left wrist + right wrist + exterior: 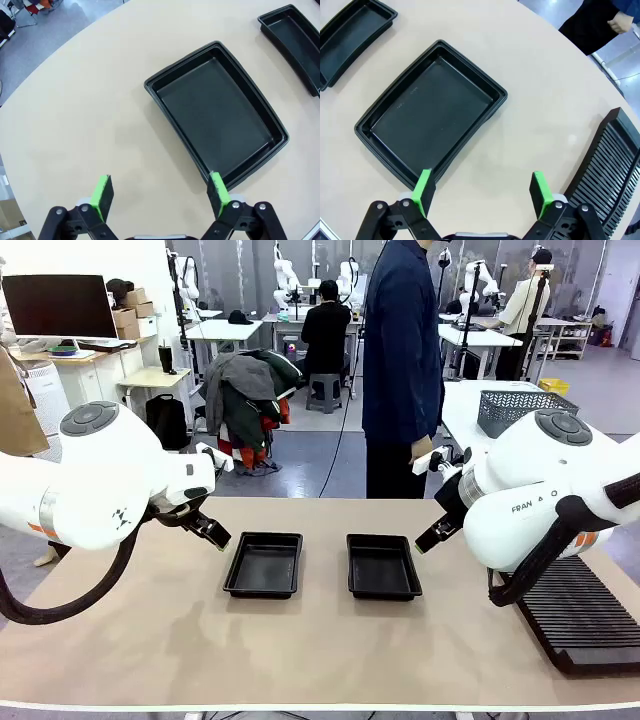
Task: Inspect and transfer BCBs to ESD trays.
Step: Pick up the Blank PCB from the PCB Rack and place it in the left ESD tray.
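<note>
Two empty black ESD trays lie side by side mid-table, the left tray (pixel 263 565) and the right tray (pixel 383 566). The BCBs are out of view. My left gripper (pixel 210 530) hovers open just left of the left tray; in the left wrist view its fingers (pixel 102 195) stand wide apart over bare table beside that tray (pixel 217 112). My right gripper (pixel 437 533) hangs open just right of the right tray; in the right wrist view its open gripper (pixel 482 192) sits over the table between that tray (pixel 430 112) and the rack, holding nothing.
A long black ribbed rack (pixel 580 610) lies at the table's right front, also seen as the rack (pixel 610 170) in the right wrist view. A person in dark blue (pixel 400 360) stands at the far edge. Bare table stretches in front of the trays.
</note>
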`<action>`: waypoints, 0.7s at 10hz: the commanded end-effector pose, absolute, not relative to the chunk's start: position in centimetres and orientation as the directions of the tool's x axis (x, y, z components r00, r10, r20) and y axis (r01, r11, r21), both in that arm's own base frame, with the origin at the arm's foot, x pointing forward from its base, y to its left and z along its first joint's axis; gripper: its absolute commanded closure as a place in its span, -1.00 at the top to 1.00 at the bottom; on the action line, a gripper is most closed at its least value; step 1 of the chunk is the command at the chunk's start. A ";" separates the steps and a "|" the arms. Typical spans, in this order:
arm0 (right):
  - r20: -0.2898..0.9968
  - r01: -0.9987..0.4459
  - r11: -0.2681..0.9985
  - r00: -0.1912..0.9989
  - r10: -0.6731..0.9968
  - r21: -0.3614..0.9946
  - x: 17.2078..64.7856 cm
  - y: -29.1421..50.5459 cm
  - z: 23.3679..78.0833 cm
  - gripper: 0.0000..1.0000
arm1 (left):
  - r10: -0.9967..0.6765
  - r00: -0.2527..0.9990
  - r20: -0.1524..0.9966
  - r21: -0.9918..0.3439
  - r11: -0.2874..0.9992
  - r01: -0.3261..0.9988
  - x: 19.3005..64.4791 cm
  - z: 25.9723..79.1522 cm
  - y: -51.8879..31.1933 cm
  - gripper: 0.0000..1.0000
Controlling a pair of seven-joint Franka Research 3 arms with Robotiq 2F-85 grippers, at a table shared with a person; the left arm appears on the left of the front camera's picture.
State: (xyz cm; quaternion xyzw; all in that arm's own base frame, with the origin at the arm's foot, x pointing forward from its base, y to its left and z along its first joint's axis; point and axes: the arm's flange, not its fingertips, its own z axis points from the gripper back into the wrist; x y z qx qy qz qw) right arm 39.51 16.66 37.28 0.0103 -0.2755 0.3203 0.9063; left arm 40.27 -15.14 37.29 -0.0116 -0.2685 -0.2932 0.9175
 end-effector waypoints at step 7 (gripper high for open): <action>0.506 -0.586 0.795 0.643 0.575 -0.158 39.5 16.7 37.3 1.00 | -0.532 0.684 0.499 0.136 0.828 0.544 40.3 37.3 -15.1 1.00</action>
